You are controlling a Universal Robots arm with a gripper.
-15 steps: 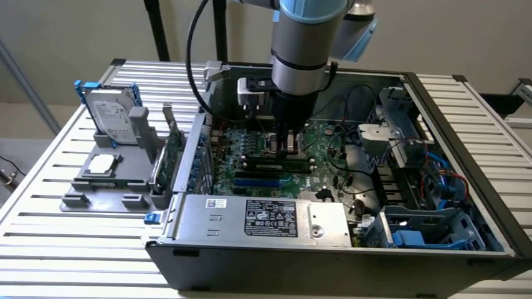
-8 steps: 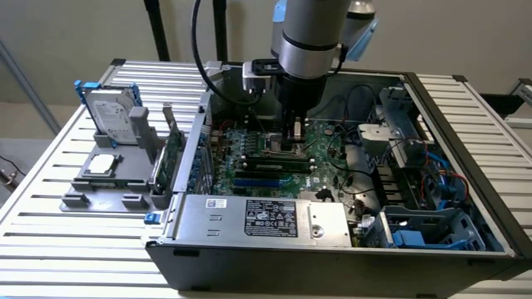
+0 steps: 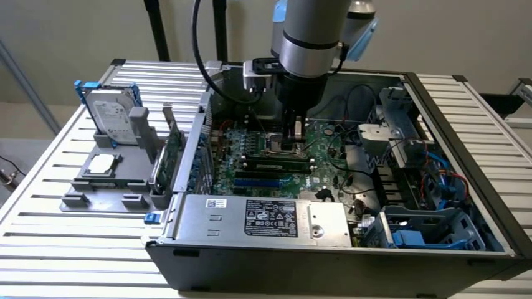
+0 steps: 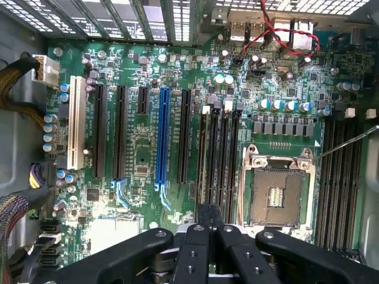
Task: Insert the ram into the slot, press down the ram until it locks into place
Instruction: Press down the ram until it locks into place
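Observation:
The ram (image 3: 270, 164) is a thin green stick standing on edge in a black slot on the motherboard, inside the open computer case. My gripper (image 3: 293, 149) hangs straight down over it, near the end towards the exterior view's right, with the fingertips just above its top edge. I cannot tell whether they touch it. In the wrist view the gripper (image 4: 208, 222) is shut, its two black fingers (image 4: 198, 236) pressed together at one end of several parallel black memory slots (image 4: 225, 160). From there the ram runs edge-on and is hard to pick out.
The bare CPU socket (image 4: 278, 195) lies beside the memory slots, and a long blue connector (image 4: 163, 136) on their other side. The power supply (image 3: 258, 218) fills the left and middle of the case front. Outside, a grey fixture (image 3: 104, 180) holds a hard drive (image 3: 112, 115) and an upright green card (image 3: 172, 156).

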